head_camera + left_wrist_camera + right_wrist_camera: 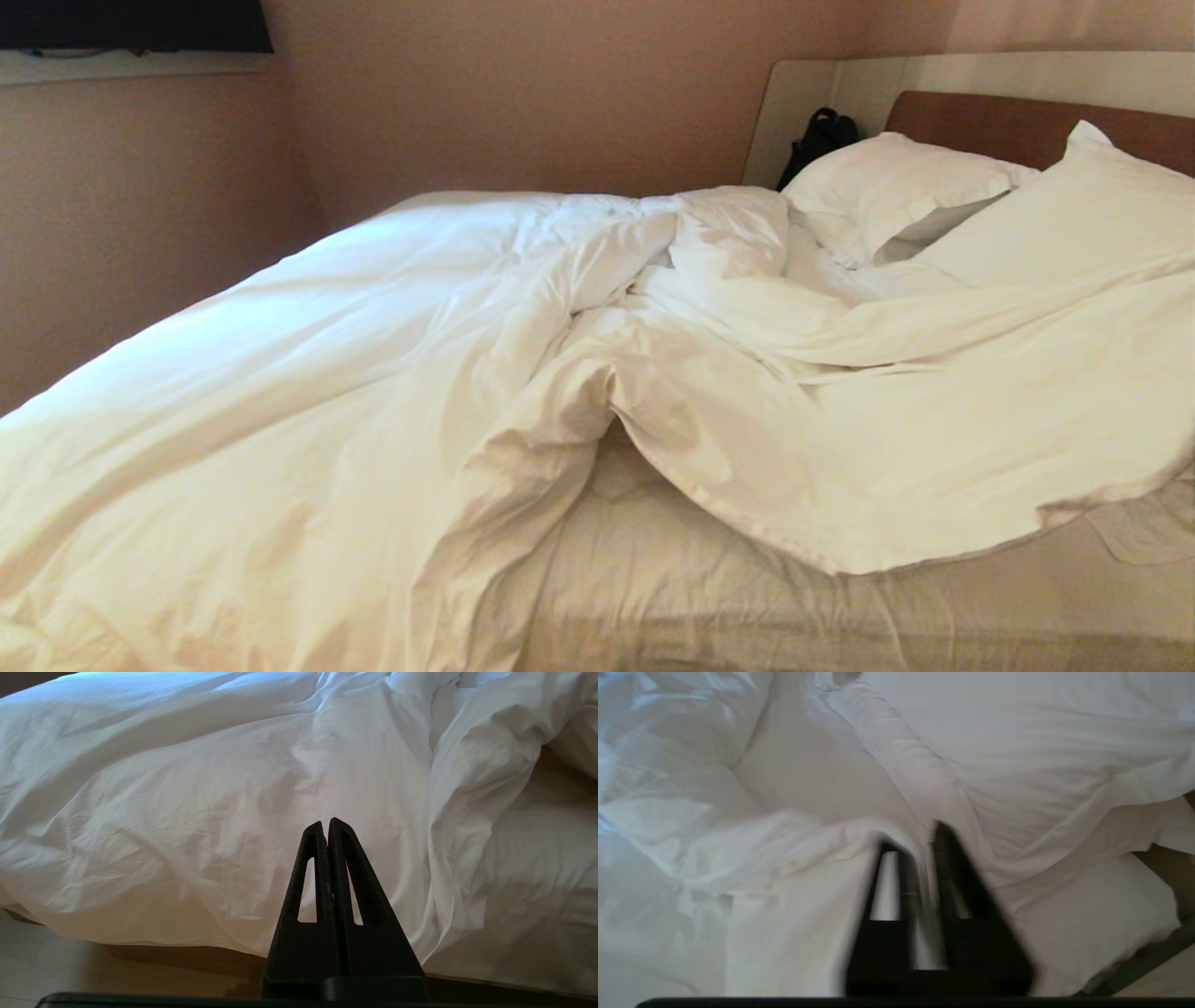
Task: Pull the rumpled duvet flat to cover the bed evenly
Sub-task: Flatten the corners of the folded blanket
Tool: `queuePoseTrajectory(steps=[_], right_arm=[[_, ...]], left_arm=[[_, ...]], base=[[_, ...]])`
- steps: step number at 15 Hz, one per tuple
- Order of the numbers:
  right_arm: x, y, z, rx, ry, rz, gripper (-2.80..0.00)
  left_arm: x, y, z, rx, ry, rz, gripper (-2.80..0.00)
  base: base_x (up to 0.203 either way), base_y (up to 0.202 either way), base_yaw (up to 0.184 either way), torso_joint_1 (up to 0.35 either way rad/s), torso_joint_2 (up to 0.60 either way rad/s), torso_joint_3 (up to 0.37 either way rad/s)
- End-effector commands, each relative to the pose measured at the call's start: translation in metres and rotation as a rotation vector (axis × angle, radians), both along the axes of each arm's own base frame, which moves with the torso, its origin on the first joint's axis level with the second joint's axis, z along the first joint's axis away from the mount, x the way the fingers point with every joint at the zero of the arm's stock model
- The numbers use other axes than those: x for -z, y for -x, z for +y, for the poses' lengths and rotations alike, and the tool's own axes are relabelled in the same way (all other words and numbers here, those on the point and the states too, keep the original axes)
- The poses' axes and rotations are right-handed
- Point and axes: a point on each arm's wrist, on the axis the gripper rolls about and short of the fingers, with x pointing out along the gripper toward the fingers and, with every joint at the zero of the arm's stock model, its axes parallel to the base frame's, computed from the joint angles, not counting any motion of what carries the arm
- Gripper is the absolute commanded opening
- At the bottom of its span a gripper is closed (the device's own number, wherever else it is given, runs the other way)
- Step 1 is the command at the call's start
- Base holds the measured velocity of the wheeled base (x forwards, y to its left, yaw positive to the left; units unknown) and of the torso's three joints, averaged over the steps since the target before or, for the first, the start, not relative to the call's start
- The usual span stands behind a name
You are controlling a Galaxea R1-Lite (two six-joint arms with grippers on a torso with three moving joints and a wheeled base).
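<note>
Pinkish-beige walls (523,103), pale wall panel (1027,75), light floor (56,966)

What I can see of my own machine is mainly the two sets of fingers, one per wrist camera. The left gripper (328,823) has two matte black fingers (308,877), each a long tapering triangle with a narrow slot cut through it, rising from a blocky black base. A few pale specks mark the inner edge (scuffs or dust, I can't tell which). The right gripper (920,835) is the same black, slotted, wedge-shaped pair (957,877). A dark bar edges the bottom of both views.
</note>
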Motion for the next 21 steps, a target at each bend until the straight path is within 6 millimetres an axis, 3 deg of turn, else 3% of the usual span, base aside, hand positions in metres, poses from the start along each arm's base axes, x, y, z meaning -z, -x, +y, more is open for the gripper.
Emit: queuePoseTrajectory(steps=[1, 6, 8, 13, 14, 21], right_arm=[[0.006, -0.008, -0.005, 0.010, -0.009, 0.028, 0.00], [0.018, -0.010, -0.004, -0.043, -0.028, 0.089, 0.00], [0.019, -0.008, 0.000, -0.173, -0.057, 0.087, 0.00], [0.026, -0.030, 0.015, -0.371, -0.099, 0.121, 0.00], [0.025, -0.033, 0.019, -0.393, -0.098, 0.119, -2.80], [0.017, -0.066, 0.057, -0.559, -0.097, 0.113, -2.80]], left_arm=[[0.000, 0.000, 0.000, -0.001, 0.001, 0.000, -2.80], [0.000, 0.000, 0.000, -0.001, 0.001, 0.000, -2.80], [0.000, 0.000, 0.000, -0.001, 0.001, 0.000, -2.80], [0.000, 0.000, 0.000, -0.001, 0.001, 0.000, -2.80], [0.000, 0.000, 0.000, -0.001, 0.001, 0.000, -2.80], [0.000, 0.000, 0.000, -0.001, 0.001, 0.000, -2.80]], base=[[0.000, 0.000, 0.000, 0.000, 0.00, 0.000], [0.000, 0.000, 0.000, 0.000, 0.00, 0.000], [0.000, 0.000, 0.000, 0.000, 0.00, 0.000], [0.000, 0.000, 0.000, 0.000, 0.00, 0.000], [0.000, 0.000, 0.000, 0.000, 0.00, 0.000], [0.000, 0.000, 0.000, 0.000, 0.00, 0.000]])
